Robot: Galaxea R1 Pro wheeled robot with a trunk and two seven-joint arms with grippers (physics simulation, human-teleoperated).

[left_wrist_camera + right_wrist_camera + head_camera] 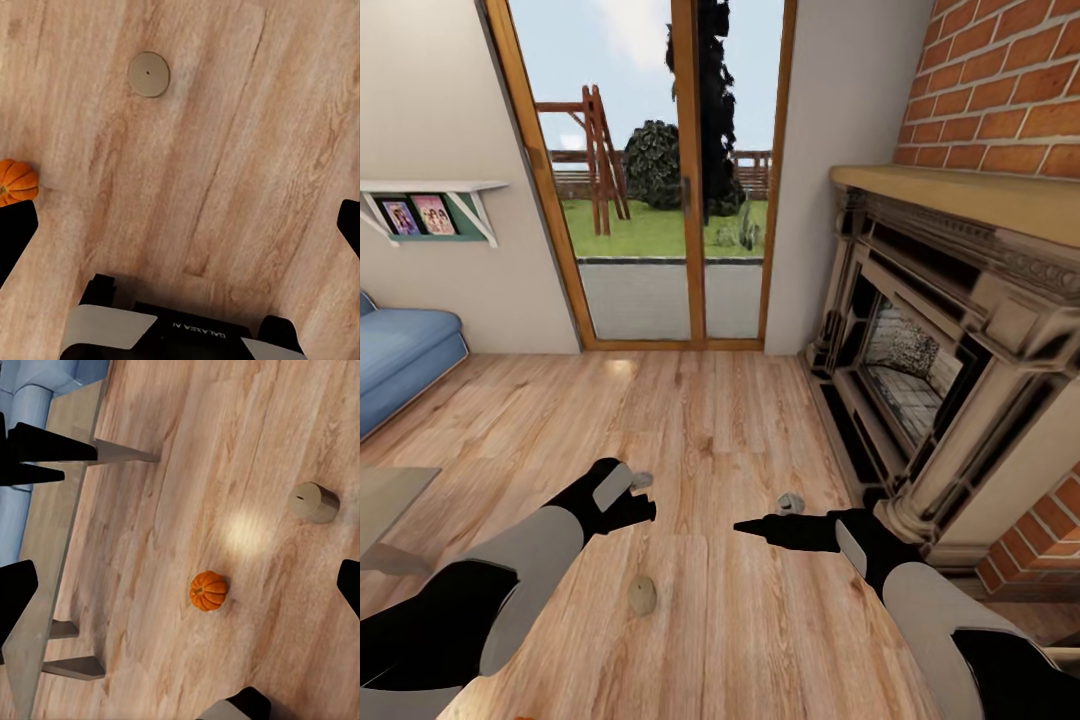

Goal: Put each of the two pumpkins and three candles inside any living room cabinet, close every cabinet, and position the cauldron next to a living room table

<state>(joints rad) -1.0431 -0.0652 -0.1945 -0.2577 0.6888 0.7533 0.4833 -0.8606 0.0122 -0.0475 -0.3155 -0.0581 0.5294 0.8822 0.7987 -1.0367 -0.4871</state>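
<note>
Left gripper (pixel 632 497): lower left of centre in the head view, hanging over bare floor with nothing between its fingers. In the left wrist view the two black fingertips (pixel 16 238) sit at opposite edges of the frame, so the jaws are spread wide, probably readied for a pick from the floor.

Right gripper (pixel 752 526): lower right of centre in the head view, pointing inward toward the left one. Its fingers also stand far apart in the right wrist view, and it carries nothing.

Candle (pixel 643 594): a tan stub standing on the plank floor (pixel 740 430) at lower centre of the head view, between the two arms and nearer the camera than either gripper. The left wrist view looks down on its flat round top (pixel 148 74) in the upper part of the frame, so the left arm looks best placed for it.

Pumpkin (pixel 208 590): bright orange, resting on the floor at the middle of the right wrist view, apart from the candle at upper right. It also peeks in at the left edge of the left wrist view (pixel 15 181).

Table (pixel 52 577): its glass top and angled legs run down the left side of the right wrist view, near the pumpkin.

Sofa (pixel 400 350): blue, at the left edge, mid-height.

Fireplace (pixel 950 350): carved surround under red brick, right side.

Glass door (pixel 650 170): upper centre, farthest back, garden beyond.

Cabinet: I cannot place it from here.
</note>
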